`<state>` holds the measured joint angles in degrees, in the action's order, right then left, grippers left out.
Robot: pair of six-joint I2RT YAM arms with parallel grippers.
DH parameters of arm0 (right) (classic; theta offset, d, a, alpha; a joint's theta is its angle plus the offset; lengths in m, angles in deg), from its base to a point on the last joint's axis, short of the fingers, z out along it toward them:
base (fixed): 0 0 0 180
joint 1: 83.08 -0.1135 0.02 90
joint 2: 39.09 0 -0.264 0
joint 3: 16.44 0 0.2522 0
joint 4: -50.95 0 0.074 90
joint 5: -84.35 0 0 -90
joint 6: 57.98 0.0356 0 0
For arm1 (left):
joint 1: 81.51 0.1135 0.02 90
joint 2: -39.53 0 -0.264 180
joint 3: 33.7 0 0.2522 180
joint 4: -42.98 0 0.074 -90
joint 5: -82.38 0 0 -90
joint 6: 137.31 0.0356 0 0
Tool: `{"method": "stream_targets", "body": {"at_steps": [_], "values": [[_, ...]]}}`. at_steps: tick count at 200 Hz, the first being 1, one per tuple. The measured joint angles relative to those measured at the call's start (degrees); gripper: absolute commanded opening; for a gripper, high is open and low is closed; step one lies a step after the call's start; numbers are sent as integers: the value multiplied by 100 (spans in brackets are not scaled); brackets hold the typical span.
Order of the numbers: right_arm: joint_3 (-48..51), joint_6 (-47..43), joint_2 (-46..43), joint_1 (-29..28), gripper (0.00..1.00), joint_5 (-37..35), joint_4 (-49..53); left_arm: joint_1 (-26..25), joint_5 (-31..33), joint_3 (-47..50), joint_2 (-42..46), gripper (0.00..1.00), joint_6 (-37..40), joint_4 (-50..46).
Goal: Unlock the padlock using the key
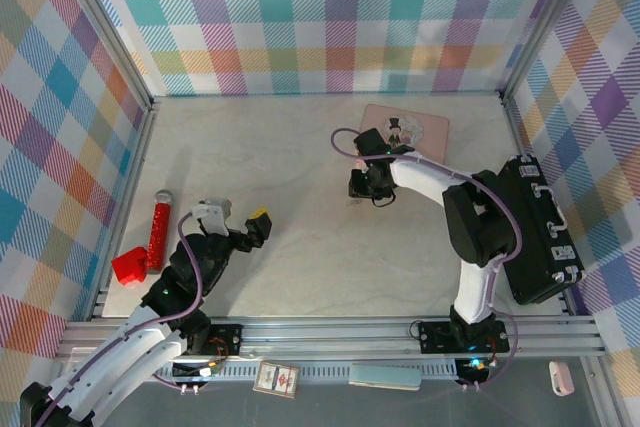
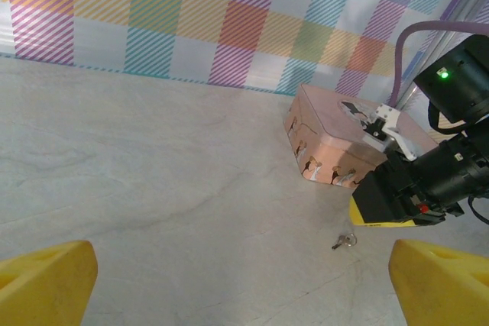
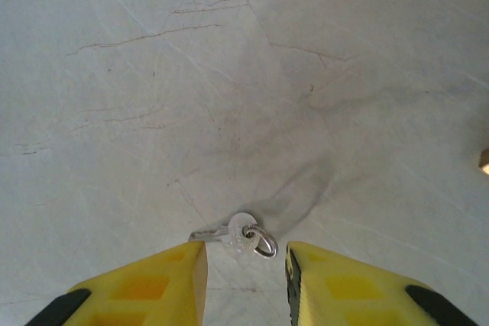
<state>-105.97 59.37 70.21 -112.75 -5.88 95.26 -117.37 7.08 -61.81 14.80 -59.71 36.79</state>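
1. Key (image 3: 229, 232): you see a tiny silver-grey metal key w/ a round bow and a small ring threaded through the bow hole. It lies flat on the table surface. In the right wrist view the blade points left and the ring sits right of the bow.
2. Key pos. (image 2: 345, 240): just off the near corner of the pink tin (image 2: 336, 124), not touching it.
3. Padlock (image 3: 484, 162): just a brass-coloured corner at the frame edge. Shackle state and pos. rel. to the tin can't be told.
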Motion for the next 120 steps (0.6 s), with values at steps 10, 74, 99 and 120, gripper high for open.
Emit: {"method": "stream_targets", "body": {"at_steps": [10, 74, 99, 120], "values": [[-46, -37, 70, 11, 32, 31, 39, 0, 2, 0, 0, 98, 0, -2], [-55, -136, 380, 48, 31, 225, 116, 0, 109, 0, 0, 98, 0, -2], [-114, -151, 431, 48, 30, 297, 151, 0, 111, 0, 0, 98, 0, -2], [-168, -151, 479, 48, 28, 332, 184, 0, 129, 0, 0, 98, 0, -2]]}}
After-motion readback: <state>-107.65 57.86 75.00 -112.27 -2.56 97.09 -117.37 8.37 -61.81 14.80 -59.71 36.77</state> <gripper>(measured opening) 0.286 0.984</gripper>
